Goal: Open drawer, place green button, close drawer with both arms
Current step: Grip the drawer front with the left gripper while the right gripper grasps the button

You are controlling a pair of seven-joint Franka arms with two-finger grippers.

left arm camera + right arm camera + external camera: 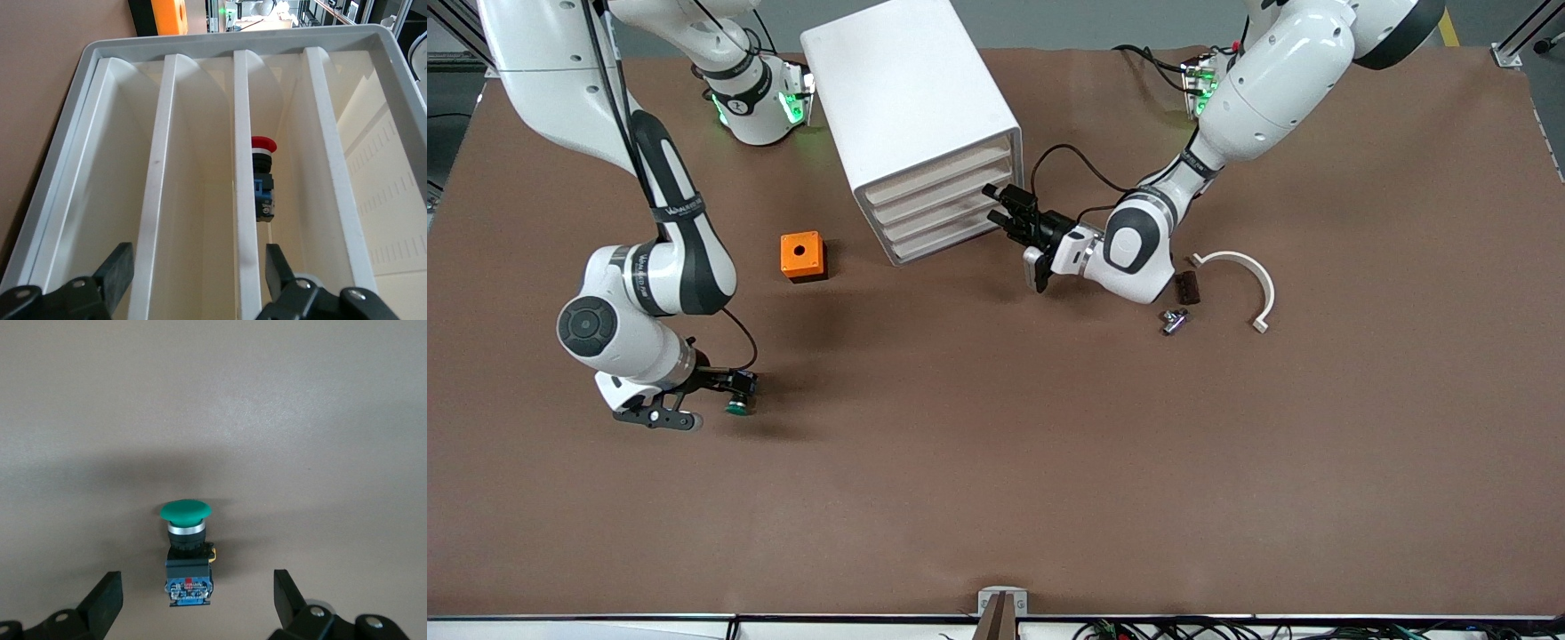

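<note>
Front view: your cabinet's slots were all open.
Both grippers gaped: right gripper [729, 397] above the button [737, 407], ungripped; left gripper [1005, 206] at the cabinet's [907, 107] front.

Legible text was limited. A black band on the right arm [679, 211], beside the orange cube [801, 255] toward the right arm's end of the table, carried white lettering too small to read. A label on the button [189, 568] body was likewise unreadable.
</note>
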